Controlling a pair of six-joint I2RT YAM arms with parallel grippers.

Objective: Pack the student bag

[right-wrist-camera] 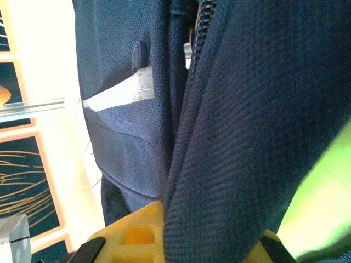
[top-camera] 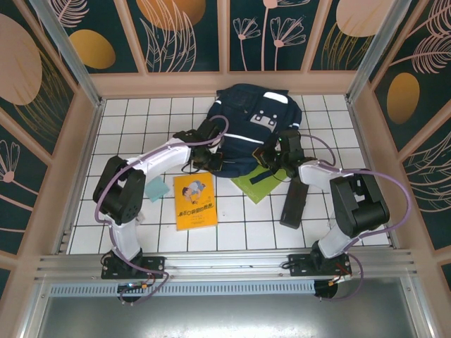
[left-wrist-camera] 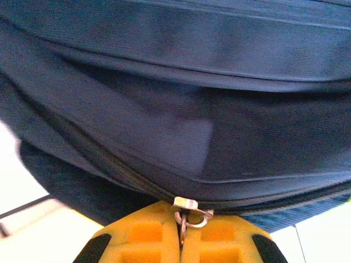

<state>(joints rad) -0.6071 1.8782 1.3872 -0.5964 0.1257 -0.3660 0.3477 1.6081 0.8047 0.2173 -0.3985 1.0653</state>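
The student bag (top-camera: 254,123), navy with white stripes, lies at the back middle of the tiled table. My left gripper (top-camera: 213,153) is at the bag's near left edge. In the left wrist view its yellow fingers (left-wrist-camera: 142,235) are shut on the metal zipper pull (left-wrist-camera: 191,212), with the bag's zipper line (left-wrist-camera: 109,164) running just above. My right gripper (top-camera: 272,159) is at the bag's near right edge. Seen from the right wrist, it (right-wrist-camera: 211,235) is shut on a thick fold of the bag's fabric (right-wrist-camera: 241,164), beside an open zipper track (right-wrist-camera: 200,27).
A yellow book (top-camera: 194,201) lies on the tiles in front of the bag. A green notebook (top-camera: 259,184) sits partly under the bag's near edge. A black pouch (top-camera: 294,204) lies to the right, and a pale blue piece (top-camera: 155,189) to the left. Wooden walls ring the table.
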